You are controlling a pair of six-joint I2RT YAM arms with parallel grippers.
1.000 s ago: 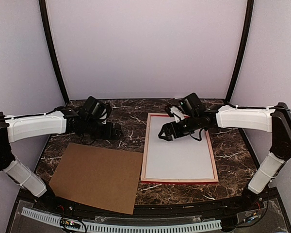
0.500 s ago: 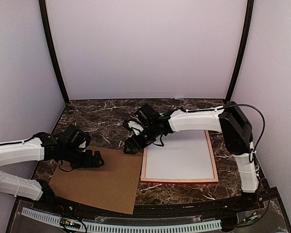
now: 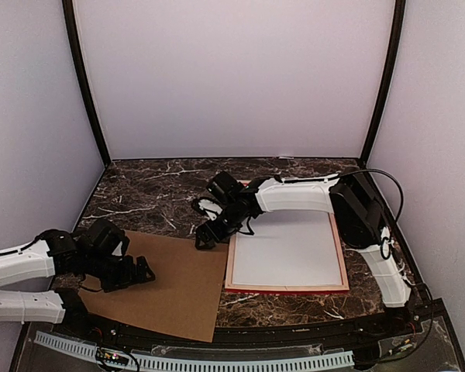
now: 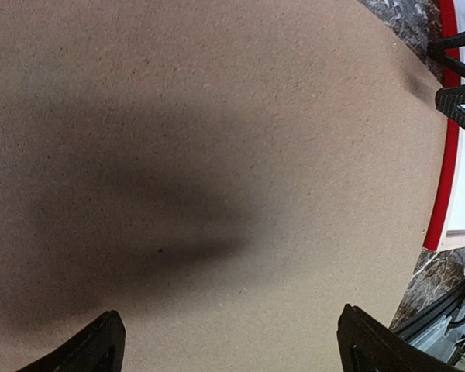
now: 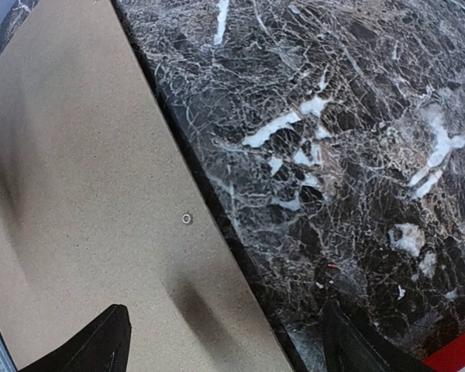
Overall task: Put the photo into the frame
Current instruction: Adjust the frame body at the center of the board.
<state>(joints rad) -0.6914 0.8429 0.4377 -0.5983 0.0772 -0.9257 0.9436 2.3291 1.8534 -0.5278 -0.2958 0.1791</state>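
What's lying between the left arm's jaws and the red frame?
Just the brown board: the open left jaws hover over it, and it runs about up to the frame. The top and left wrist views show it.

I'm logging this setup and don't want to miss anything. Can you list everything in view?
table: one, dark marble with white veins, under everything
board: one, plain brown, flat on the table's left half
frame: one, red with pale inner edges, flat on the right half, beside the board
white sheet: one, blank white, lying inside the frame
walls: three, pale, around the table
poles: two, black, at the back corners
slotted strip: one, white, along the near edge
left arm: one, white and black, low over the board's left part, jaws open
right arm: one, white and black, reaching across the frame, jaws open over the board's far right corner
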